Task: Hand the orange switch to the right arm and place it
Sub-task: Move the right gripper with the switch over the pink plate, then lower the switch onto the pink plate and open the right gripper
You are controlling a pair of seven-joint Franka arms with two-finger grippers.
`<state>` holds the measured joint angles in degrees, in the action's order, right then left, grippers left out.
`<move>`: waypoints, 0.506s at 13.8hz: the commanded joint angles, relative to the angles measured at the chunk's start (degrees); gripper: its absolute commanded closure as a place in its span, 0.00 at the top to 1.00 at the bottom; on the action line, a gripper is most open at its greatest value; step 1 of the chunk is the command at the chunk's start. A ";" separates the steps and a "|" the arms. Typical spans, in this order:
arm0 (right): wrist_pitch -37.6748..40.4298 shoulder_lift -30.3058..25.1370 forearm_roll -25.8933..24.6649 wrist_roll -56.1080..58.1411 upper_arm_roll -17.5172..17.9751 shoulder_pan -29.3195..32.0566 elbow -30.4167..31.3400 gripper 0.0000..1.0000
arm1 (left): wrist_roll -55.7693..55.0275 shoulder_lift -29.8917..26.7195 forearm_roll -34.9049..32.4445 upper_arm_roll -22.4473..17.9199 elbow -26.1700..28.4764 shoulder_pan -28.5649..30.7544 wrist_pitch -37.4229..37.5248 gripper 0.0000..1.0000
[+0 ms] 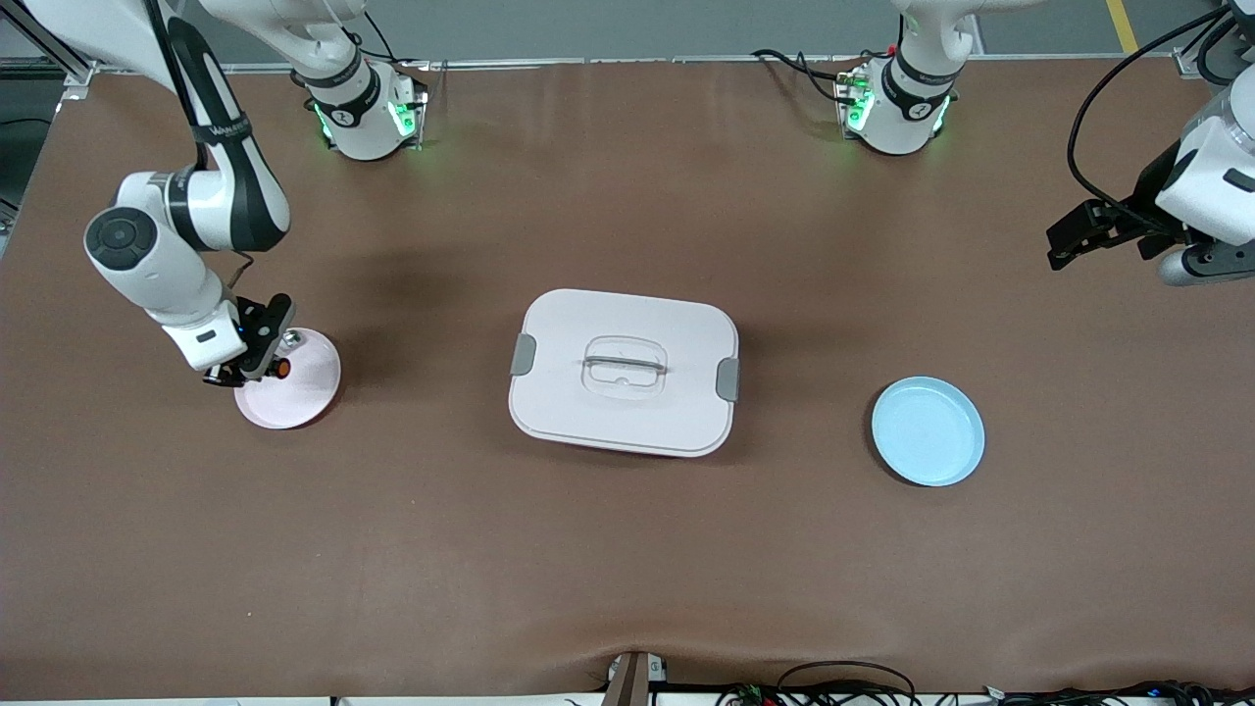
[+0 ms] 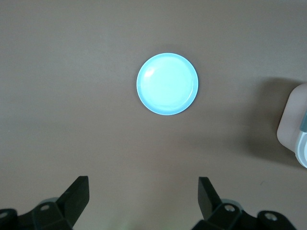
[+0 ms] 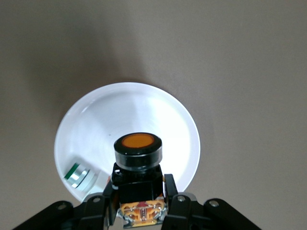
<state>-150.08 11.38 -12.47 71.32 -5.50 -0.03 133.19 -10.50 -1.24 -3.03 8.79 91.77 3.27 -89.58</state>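
My right gripper point(image 1: 257, 355) is shut on the orange switch point(image 1: 280, 369), a black button with a round orange cap. It holds the switch over the pale pink plate point(image 1: 299, 392) toward the right arm's end of the table. In the right wrist view the switch point(image 3: 138, 148) sits between the fingers of my right gripper point(image 3: 139, 191) above the plate point(image 3: 144, 108). The switch does not touch the plate. My left gripper point(image 1: 1064, 243) is open and empty, up in the air over the left arm's end of the table, where the left arm waits; it also shows in the left wrist view point(image 2: 144, 191).
A small silvery part point(image 3: 79, 175) lies on the pink plate beside the switch. A white lidded box point(image 1: 624, 371) stands mid-table. A light blue plate point(image 1: 928, 431) lies toward the left arm's end and shows in the left wrist view point(image 2: 167, 84).
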 commanded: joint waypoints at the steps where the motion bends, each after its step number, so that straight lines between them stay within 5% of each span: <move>1: -3.20 2.94 -1.32 0.57 0.76 2.05 -0.30 0.00 | 1.09 -0.52 1.01 -0.35 0.07 -0.02 0.72 1.00; 7: -5.74 7.33 -1.32 0.49 0.67 2.05 0.58 0.00 | 1.01 -0.35 1.01 -0.35 0.07 -0.02 0.63 1.00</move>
<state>-154.16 17.60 -12.53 71.42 -5.50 0.98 133.33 -10.50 -1.23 -3.01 8.79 91.80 3.27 -89.57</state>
